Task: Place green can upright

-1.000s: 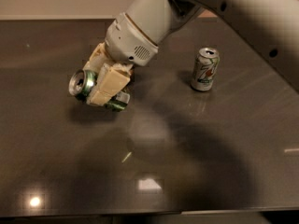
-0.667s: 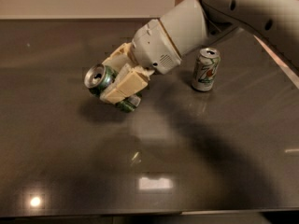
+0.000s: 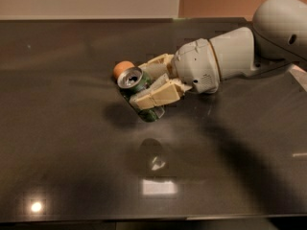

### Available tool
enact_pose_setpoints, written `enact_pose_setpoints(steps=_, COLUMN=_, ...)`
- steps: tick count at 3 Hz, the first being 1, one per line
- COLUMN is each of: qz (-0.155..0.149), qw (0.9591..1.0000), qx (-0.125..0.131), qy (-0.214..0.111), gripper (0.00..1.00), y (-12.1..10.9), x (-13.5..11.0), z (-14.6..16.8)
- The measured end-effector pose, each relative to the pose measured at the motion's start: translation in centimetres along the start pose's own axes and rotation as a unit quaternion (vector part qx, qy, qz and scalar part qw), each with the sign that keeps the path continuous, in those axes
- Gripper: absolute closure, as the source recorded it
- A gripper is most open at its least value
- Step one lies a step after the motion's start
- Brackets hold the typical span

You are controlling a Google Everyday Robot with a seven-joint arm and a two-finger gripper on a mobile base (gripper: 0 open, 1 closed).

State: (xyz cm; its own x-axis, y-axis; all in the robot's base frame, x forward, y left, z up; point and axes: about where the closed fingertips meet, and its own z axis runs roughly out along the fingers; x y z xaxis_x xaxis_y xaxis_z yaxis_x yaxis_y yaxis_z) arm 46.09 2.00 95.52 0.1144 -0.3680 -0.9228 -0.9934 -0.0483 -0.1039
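The green can (image 3: 142, 84) is a dark green shiny drink can with a silver top that faces up and left. It is tilted and held just above the dark table (image 3: 72, 143). My gripper (image 3: 139, 83) reaches in from the right, with its cream fingers (image 3: 156, 96) shut across the can's body. The can's lower end (image 3: 151, 113) sticks out below the fingers.
A small orange round thing (image 3: 122, 69) sits on the table just behind the can. The arm's big white wrist (image 3: 201, 66) and grey link (image 3: 280, 23) cover the right back of the table. Bright light reflections lie near the front edge.
The arm has swung so it now reaches in from the right, and the held can has moved right and tipped more upright. The white-and-silver can no longer shows; the orange thing now shows.
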Motion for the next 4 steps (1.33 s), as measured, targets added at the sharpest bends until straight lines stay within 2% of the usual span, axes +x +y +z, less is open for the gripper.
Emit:
enact_pose_setpoints(steps=2, qz=0.059, qw=0.9963, qx=0.021, qy=-0.060, gripper=1.00, y=0.3, x=3.3, z=-1.7)
enact_pose_setpoints(steps=3, qz=0.077, qw=0.9915, qx=0.025, qy=-0.102, gripper=1.00, y=-0.3, x=4.5, z=-1.5)
enact_pose_setpoints(steps=4, qz=0.088, qw=0.9873, qx=0.036, qy=-0.127, gripper=0.81, y=-0.8, x=5.7, z=-1.5)
